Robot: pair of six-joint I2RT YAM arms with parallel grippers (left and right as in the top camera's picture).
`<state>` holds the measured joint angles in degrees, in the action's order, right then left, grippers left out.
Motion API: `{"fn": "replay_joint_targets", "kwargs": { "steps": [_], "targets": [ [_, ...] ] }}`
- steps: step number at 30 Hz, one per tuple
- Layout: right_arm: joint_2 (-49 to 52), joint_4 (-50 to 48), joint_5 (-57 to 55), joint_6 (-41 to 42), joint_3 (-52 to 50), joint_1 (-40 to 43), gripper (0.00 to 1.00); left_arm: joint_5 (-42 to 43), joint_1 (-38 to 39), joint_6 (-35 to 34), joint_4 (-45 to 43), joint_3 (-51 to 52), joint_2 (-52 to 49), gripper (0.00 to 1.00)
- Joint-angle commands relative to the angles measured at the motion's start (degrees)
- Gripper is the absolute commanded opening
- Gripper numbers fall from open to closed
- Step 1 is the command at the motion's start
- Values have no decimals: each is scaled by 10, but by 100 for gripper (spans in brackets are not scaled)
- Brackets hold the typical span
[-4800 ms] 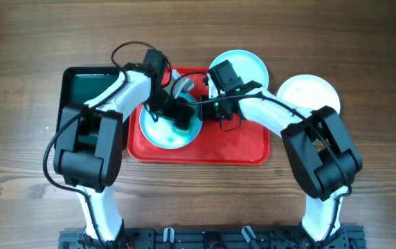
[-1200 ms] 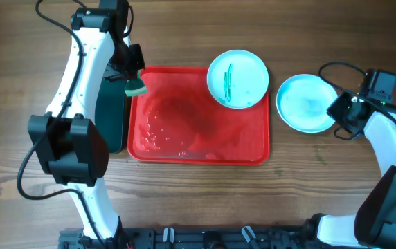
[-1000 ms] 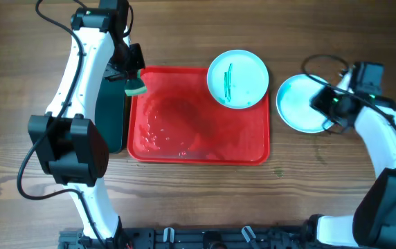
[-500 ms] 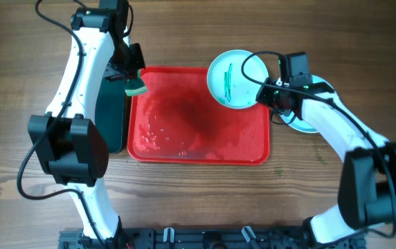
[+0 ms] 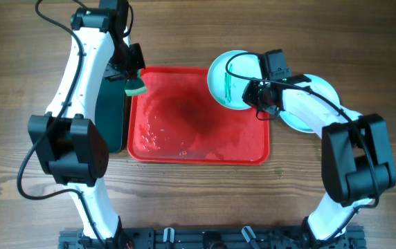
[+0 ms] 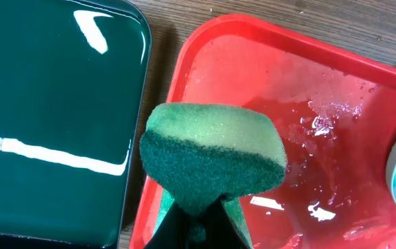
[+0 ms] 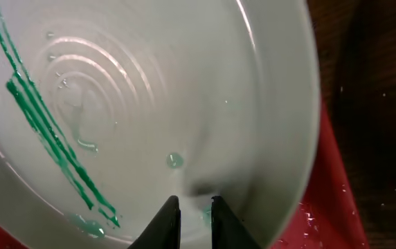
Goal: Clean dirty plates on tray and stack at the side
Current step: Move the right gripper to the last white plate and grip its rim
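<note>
A pale turquoise plate (image 5: pixel 231 69) with green streaks lies on the far right corner of the red tray (image 5: pixel 198 135). My right gripper (image 5: pixel 252 93) hovers over its right part; in the right wrist view its fingers (image 7: pixel 192 204) stand a narrow gap apart over the plate's inside (image 7: pixel 149 104), holding nothing. My left gripper (image 5: pixel 134 79) is shut on a green sponge (image 5: pixel 136 86) above the tray's far left edge; the sponge (image 6: pixel 212 155) fills the left wrist view above the fingers (image 6: pixel 198 225). A clean turquoise plate (image 5: pixel 320 88) lies on the table to the right. The white plate is hidden.
A black tray (image 5: pixel 113 117) holding dark green liquid (image 6: pixel 52 104) stands against the red tray's left side. The red tray's floor (image 6: pixel 364 138) is wet. The right arm crosses over the side plate. Wood table lies all round.
The right arm swung left from the side plate to the streaked plate on the tray. The left arm with the sponge has not moved in the last second.
</note>
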<state>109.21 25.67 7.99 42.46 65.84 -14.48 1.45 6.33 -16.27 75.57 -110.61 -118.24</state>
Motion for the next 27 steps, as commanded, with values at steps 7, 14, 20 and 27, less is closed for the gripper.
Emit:
{"fn": "replay_joint_targets", "kwargs": {
  "steps": [7, 14, 20, 27],
  "targets": [
    [12, 47, 46, -22, 14, -83, 17, 6, 3, -9, -2, -10, 5, 4],
    [12, 48, 63, -50, 22, -182, 17, 7, 3, -9, -1, -10, 5, 4],
    [9, 99, 61, -80, 80, -171, 17, 6, 3, -9, -1, -10, 5, 4],
    [-18, 242, 24, -112, 125, -83, 20, 4, 3, -9, -2, -10, 5, 4]
  ]
}}
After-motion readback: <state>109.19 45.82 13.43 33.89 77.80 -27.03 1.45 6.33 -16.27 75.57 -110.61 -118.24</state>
